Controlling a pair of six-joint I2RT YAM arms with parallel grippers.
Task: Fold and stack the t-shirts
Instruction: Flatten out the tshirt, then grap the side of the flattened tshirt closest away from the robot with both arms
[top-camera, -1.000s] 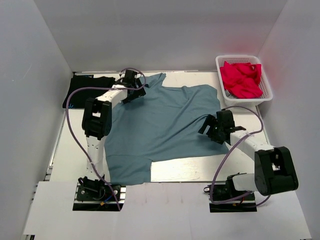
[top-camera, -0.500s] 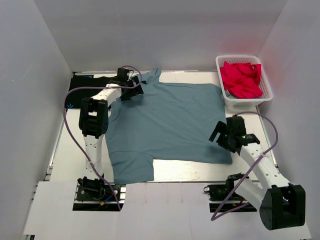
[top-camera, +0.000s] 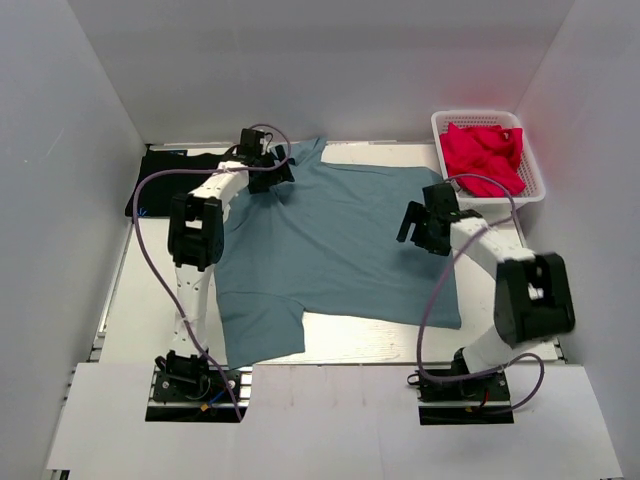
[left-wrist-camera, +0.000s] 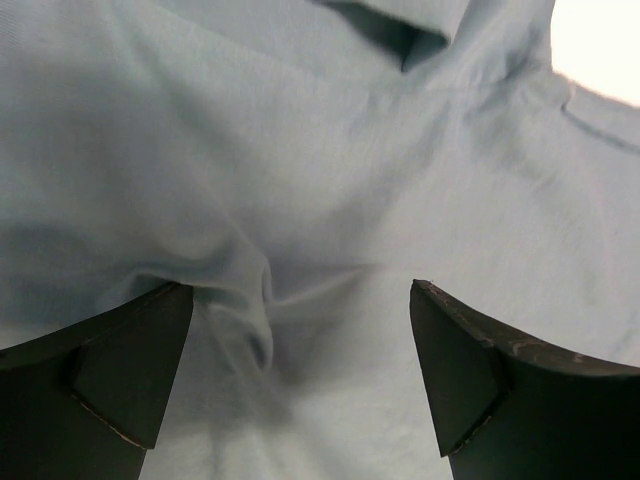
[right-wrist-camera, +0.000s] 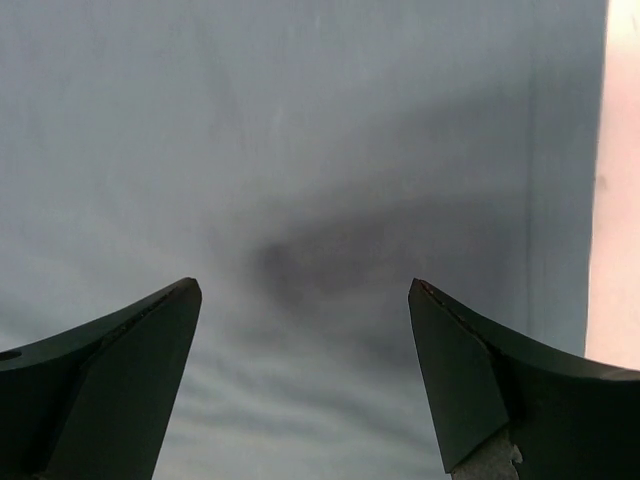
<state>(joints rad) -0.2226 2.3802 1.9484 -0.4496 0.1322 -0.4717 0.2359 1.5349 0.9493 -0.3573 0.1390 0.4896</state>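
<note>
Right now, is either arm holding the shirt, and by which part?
Nothing is held. Left fingers stand open over the shirt near its collar; right fingers open near its side edge.

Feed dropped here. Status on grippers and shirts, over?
Left gripper, right gripper open, nothing held. Blue-grey shirt spread flat, unfolded; black shirt far left. Basket with red cloth far right, not obstructing.

Blue-grey t-shirt now flatter, squarer
</note>
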